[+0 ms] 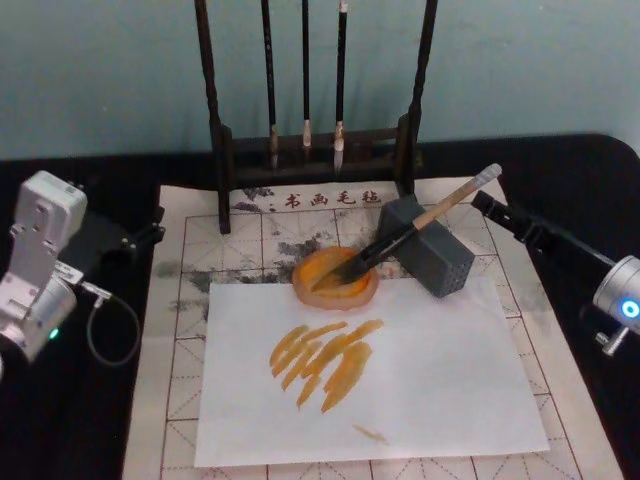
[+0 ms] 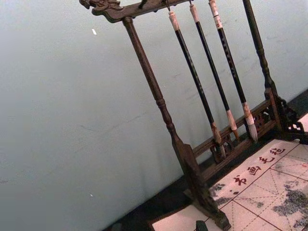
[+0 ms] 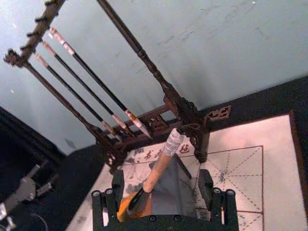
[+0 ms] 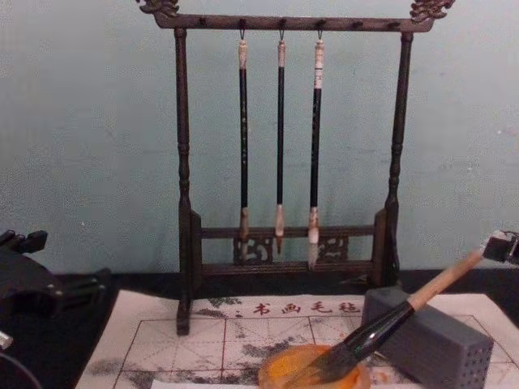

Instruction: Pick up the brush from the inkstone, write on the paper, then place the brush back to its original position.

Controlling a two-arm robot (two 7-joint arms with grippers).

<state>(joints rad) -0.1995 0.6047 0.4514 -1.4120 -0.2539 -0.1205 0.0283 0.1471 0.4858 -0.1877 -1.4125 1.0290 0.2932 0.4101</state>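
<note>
Tuft of the brush (image 1: 430, 214) down in the inkstone (image 1: 302, 282), handle slanting up over the grey block (image 1: 445, 265) toward the right hand (image 1: 487, 207) (open, just beside its end); left hand (image 1: 145, 238) well apart.

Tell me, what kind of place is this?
Looks like a calligraphy desk: thin brushes hang on a wooden rack, a big brush dips into an orange dish, and red-gridded paper lies underneath.
</note>
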